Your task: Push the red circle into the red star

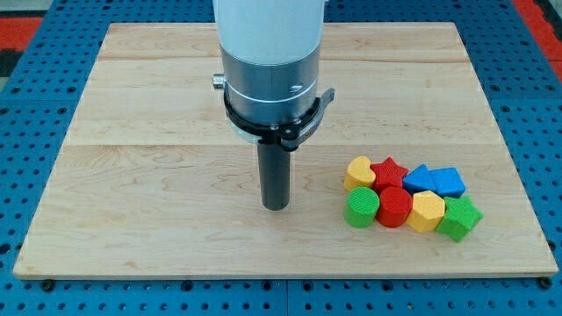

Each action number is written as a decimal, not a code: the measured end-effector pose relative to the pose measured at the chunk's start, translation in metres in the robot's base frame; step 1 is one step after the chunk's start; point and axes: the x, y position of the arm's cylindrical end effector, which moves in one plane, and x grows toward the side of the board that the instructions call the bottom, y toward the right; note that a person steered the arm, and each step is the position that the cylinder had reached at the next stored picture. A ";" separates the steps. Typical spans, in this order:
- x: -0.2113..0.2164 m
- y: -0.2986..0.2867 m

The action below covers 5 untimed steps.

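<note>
The red circle (394, 207) sits in a tight cluster at the view's lower right, touching the red star (388, 171) just above it. My tip (276, 206) rests on the board to the left of the cluster, well apart from the nearest block, the green circle (361, 207). The rod hangs from the arm's grey and white body (270, 61) at the view's top centre.
The same cluster holds a yellow heart (358, 171), two blue blocks (420, 178) (447, 181), a yellow hexagon (427, 211) and a green star (460, 218). The wooden board (132, 175) lies on a blue perforated table (544, 105).
</note>
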 end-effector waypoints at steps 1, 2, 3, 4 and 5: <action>0.000 0.000; 0.000 -0.002; 0.024 -0.003; 0.049 0.017; 0.050 0.049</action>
